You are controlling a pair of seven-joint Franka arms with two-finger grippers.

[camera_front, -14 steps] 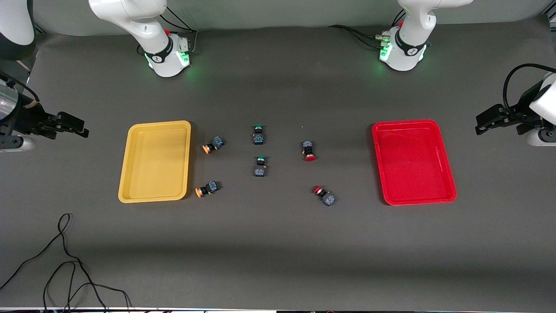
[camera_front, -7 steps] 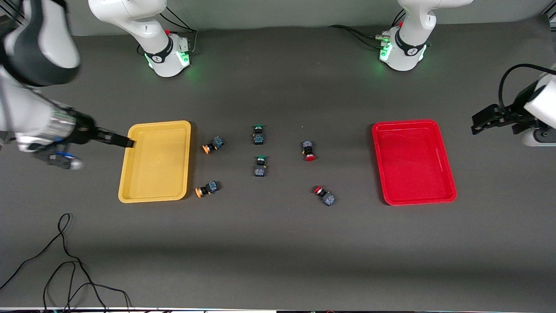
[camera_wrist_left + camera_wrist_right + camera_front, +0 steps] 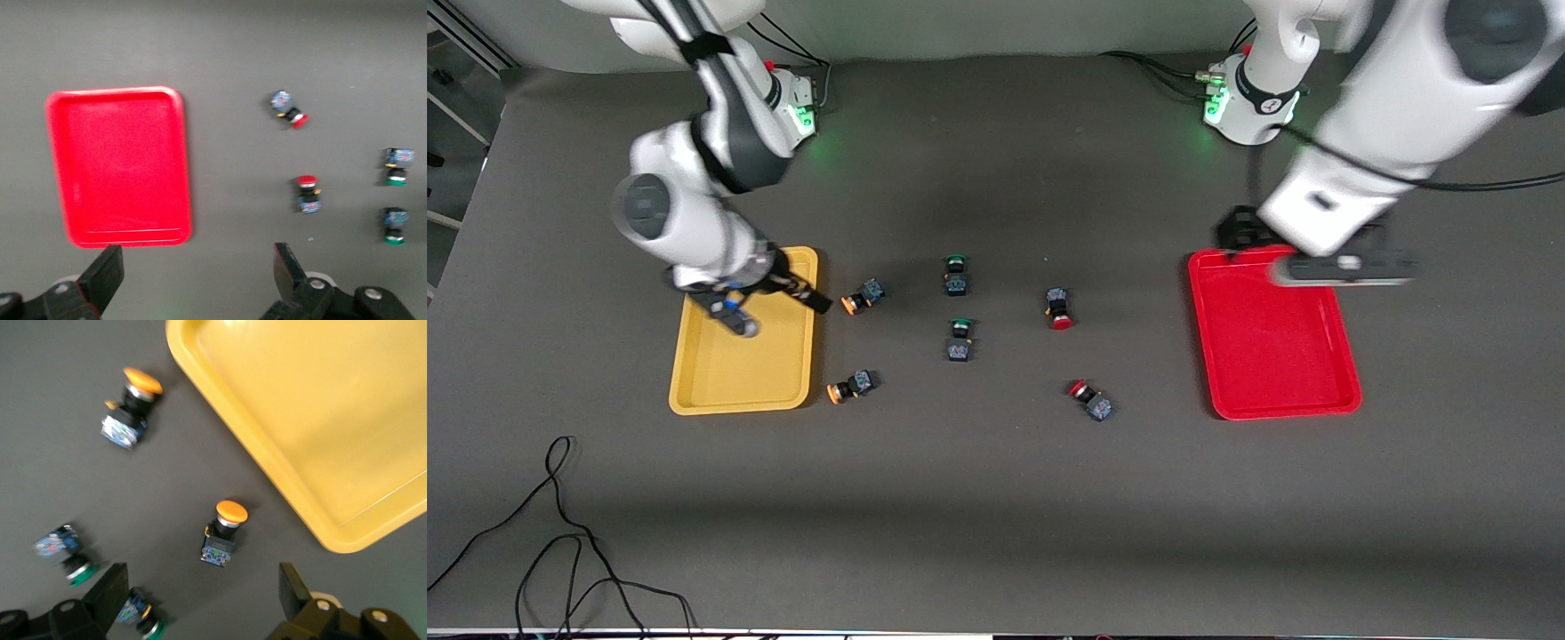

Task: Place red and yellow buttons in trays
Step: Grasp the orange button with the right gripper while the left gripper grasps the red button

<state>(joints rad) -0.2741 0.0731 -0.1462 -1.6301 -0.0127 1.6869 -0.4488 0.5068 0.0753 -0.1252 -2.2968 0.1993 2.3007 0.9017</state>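
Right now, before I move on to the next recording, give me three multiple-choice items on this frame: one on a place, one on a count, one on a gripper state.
1. What is the right gripper over?
A. the shallow yellow plastic tray's edge, beside an orange-capped button
B. the shallow red plastic tray
C. the green-capped buttons

2. How many small push-buttons lie on the dark table outside the trays?
A. four
B. six
C. eight

3. How do the left gripper's fingers stand?
A. shut on a red-capped button
B. shut on nothing
C. open and empty

Answers: 1 A, the front view shows its fingertips at that tray's rim; 2 B, two orange, two green and two red-capped all lie on the table; 3 C, the left wrist view shows the fingers wide apart with bare table between them.
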